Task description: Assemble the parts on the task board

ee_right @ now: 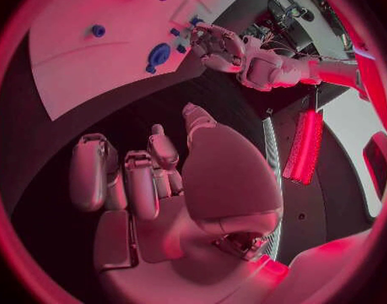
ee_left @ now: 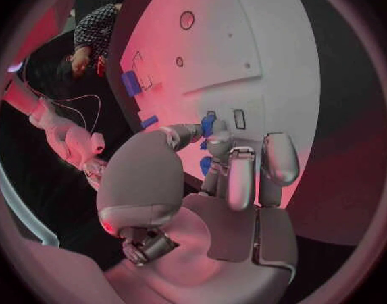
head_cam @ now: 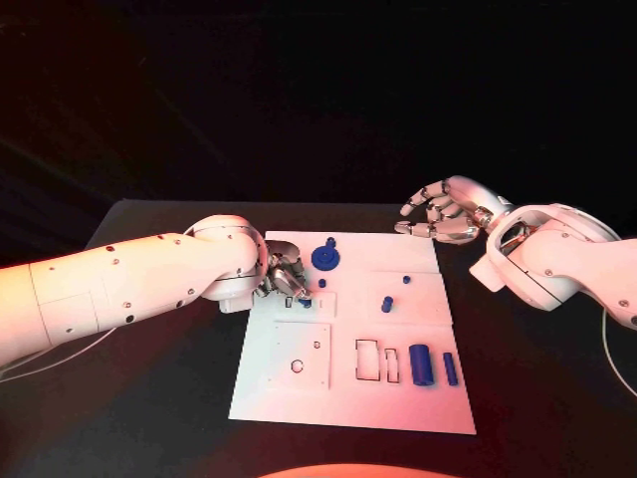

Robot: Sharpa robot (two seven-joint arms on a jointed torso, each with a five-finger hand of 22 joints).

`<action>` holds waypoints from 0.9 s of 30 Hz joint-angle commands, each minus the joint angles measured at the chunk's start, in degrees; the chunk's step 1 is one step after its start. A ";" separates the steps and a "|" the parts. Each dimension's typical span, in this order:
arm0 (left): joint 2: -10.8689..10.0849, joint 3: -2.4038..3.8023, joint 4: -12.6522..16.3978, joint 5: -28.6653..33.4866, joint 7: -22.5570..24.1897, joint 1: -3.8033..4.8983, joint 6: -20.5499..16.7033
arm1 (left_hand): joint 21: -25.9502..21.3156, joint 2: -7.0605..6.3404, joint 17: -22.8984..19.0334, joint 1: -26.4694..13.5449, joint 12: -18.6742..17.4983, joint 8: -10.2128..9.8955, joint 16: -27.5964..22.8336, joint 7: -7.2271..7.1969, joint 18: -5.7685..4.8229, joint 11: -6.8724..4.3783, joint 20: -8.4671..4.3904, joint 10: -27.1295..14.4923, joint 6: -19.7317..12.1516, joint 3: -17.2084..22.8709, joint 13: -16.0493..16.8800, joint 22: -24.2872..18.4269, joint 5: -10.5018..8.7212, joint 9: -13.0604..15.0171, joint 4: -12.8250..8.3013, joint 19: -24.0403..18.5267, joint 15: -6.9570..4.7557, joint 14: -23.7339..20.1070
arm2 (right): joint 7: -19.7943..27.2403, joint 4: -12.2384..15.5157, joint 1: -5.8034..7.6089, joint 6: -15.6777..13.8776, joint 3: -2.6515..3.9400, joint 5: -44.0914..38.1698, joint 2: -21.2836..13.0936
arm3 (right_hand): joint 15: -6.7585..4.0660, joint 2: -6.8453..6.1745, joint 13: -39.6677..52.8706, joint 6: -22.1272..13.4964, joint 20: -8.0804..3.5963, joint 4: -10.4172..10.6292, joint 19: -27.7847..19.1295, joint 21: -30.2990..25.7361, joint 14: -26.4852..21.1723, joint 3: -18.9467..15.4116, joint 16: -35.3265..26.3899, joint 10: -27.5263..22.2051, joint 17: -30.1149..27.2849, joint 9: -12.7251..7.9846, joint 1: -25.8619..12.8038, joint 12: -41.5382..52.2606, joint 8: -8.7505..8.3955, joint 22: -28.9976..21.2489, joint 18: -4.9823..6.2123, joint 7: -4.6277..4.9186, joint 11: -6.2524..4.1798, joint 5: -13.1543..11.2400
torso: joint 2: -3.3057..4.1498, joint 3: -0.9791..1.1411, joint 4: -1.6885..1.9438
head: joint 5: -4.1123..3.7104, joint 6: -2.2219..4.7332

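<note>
The white task board (head_cam: pixel 350 393) lies in the middle of the black table. My left hand (head_cam: pixel 282 278) hovers over its far left part, thumb and a finger pinching a small blue part (ee_left: pixel 209 124) just above the board (ee_left: pixel 252 54). A round blue part (head_cam: pixel 327 261) stands beside that hand, also visible in the right wrist view (ee_right: pixel 158 53). Two small blue pegs (head_cam: pixel 387 304) stand mid-board. Two blue cylinders (head_cam: pixel 421 363) lie at the near right. My right hand (head_cam: pixel 445 213) hangs off the board's far right corner, fingers loosely bent, holding nothing.
Empty rectangular slots (head_cam: pixel 366 359) sit next to the cylinders, and a small round hole (head_cam: pixel 298 366) is in the near left panel. Bare black table (head_cam: pixel 146 398) surrounds the board on both sides.
</note>
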 commanded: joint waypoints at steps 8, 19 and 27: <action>-0.06 -0.03 0.02 0.32 0.11 -0.09 2.61 | 0.32 0.08 8.06 -0.40 0.39 0.20 0.22 -0.09 -1.12 0.01 -0.08 0.59 0.41 12.36 0.25 0.10 0.64 0.20 -12.19 0.40 -0.54 3.93 | 0.25 -0.05 -0.11 0.41 0.00 -0.63 0.05 | -0.54 0.63 -0.01 -0.43 0.03 -0.04 -0.09 -0.05 4.65 0.12 -0.28 -0.37 10.20 -0.08 -0.10 -0.13 0.42 5.43 1.06 -0.15 0.08 0.32 | -0.02 0.00 -0.03 | 0.09 -0.20; -0.12 -0.04 -0.22 0.58 0.07 -0.09 2.76 | 0.39 -0.04 8.12 -0.59 0.48 0.20 0.25 -0.18 -1.14 -0.06 -0.15 0.82 0.59 12.47 0.42 0.21 1.19 0.27 -12.33 0.49 -0.62 3.96 | 0.11 -0.30 -0.16 0.64 0.00 -0.63 0.16 | -0.54 0.63 -0.01 -0.43 0.03 -0.04 -0.09 -0.05 4.65 0.12 -0.28 -0.37 10.20 -0.08 -0.10 -0.13 0.42 5.43 1.06 -0.15 0.08 0.32 | -0.05 -0.01 0.01 | 0.11 -0.12; -0.02 -0.04 -0.37 0.82 0.06 -0.09 2.48 | 0.39 -0.04 8.12 -0.59 0.48 0.20 0.25 -0.18 -1.14 -0.06 -0.15 0.82 0.59 12.47 0.42 0.21 1.19 0.27 -12.33 0.49 -0.62 3.96 | 0.07 -0.52 -0.19 0.70 0.00 -0.63 0.25 | -0.55 0.64 -0.20 -0.45 0.03 -0.04 -0.16 -0.21 4.62 0.12 -0.33 -0.51 10.11 -0.11 -0.13 -0.29 0.47 5.35 1.09 -0.15 0.08 0.48 | -0.01 0.00 0.03 | 0.12 0.07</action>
